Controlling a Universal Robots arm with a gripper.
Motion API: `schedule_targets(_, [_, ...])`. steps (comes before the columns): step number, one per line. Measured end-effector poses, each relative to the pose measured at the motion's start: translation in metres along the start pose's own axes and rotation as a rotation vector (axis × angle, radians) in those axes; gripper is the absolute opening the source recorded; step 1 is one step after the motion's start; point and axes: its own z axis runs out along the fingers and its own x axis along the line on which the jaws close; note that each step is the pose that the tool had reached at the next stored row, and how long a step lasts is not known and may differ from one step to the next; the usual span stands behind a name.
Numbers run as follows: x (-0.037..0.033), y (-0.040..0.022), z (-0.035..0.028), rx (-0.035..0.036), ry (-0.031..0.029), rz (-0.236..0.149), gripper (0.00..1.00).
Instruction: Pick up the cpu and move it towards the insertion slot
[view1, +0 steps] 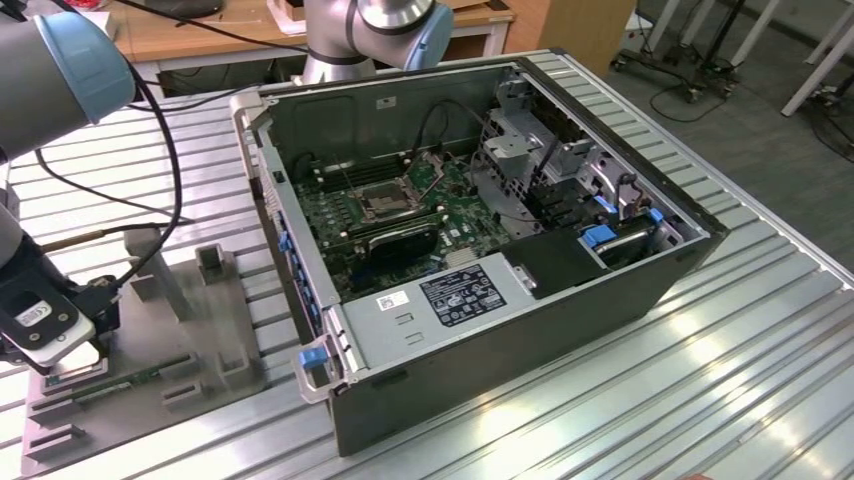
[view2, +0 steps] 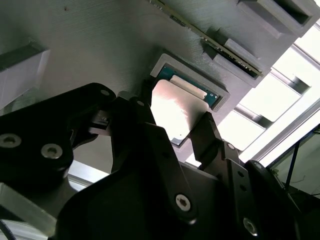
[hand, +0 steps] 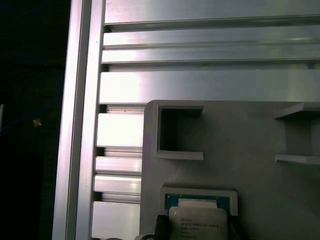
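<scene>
None of the transfer is showing as done: the gripper (view2: 175, 117) is straddling the cpu (view2: 176, 104), which is lying in its recess on the grey holder (hand: 240, 150), whether pinched cannot be told, while the insertion slot (view1: 378, 203) is sitting well apart inside the open computer case (view1: 534, 320).

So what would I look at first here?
Probably the big open case in the middle of the exterior view, with the square silvery slot inside it. Then, at the exterior view's left, the gripper hangs low over a grey tray. In the first wrist view the shiny cpu sits in a nest on that tray.
</scene>
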Motion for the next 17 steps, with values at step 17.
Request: schedule_targets(17, [0.0001,0.0002,-0.0065,0.0003,0.0004,0.0,0.55])
